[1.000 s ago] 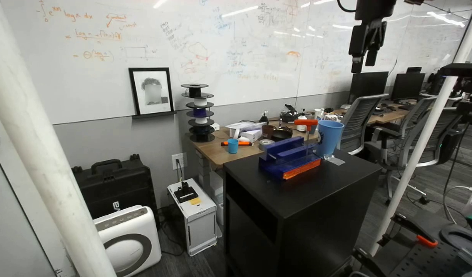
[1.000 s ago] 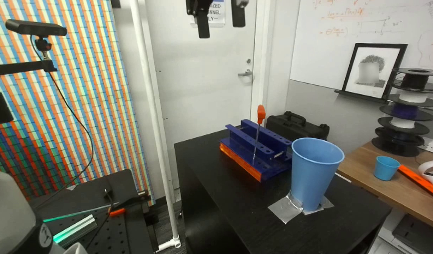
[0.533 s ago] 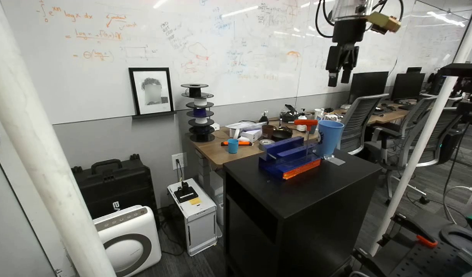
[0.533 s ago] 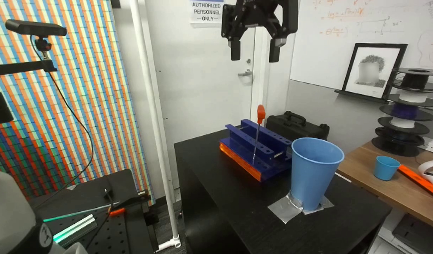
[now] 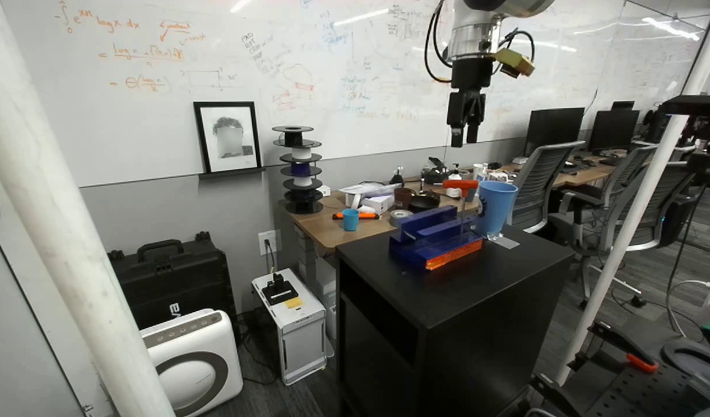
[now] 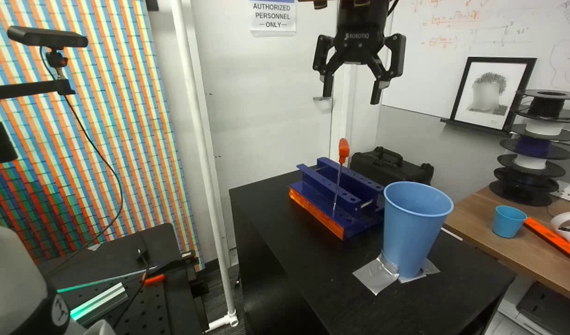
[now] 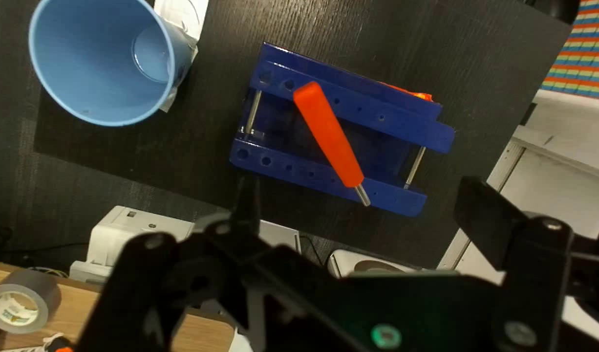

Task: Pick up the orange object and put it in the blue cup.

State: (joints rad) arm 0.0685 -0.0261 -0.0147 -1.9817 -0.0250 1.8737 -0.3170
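The orange object is an orange-handled tool with a thin metal shaft. Its handle [image 5: 460, 185] stands up from the dark blue box, also in an exterior view [image 6: 344, 149] and the wrist view [image 7: 329, 134]. The shaft goes down into the blue box [image 6: 320, 184]. The tall light-blue cup [image 6: 413, 237] stands beside the box, taped down at its base. In the wrist view the cup [image 7: 92, 58] is at the upper left with its mouth visible. My gripper [image 6: 352, 99] is open and empty, well above the orange handle. It also shows in an exterior view [image 5: 464, 143].
The box and cup stand on a black cabinet [image 5: 390, 278]. An orange strip [image 6: 317, 214] runs along the box's side. A wooden desk [image 5: 326, 229] behind holds a small blue cup [image 5: 350, 220], an orange cutter [image 6: 552, 237] and spools [image 5: 301, 168]. A white pole [image 5: 627, 208] stands nearby.
My gripper has come down and moved across, from high up and off to one side to above the blue box. It stays open. The orange tool, box and cup have not moved.
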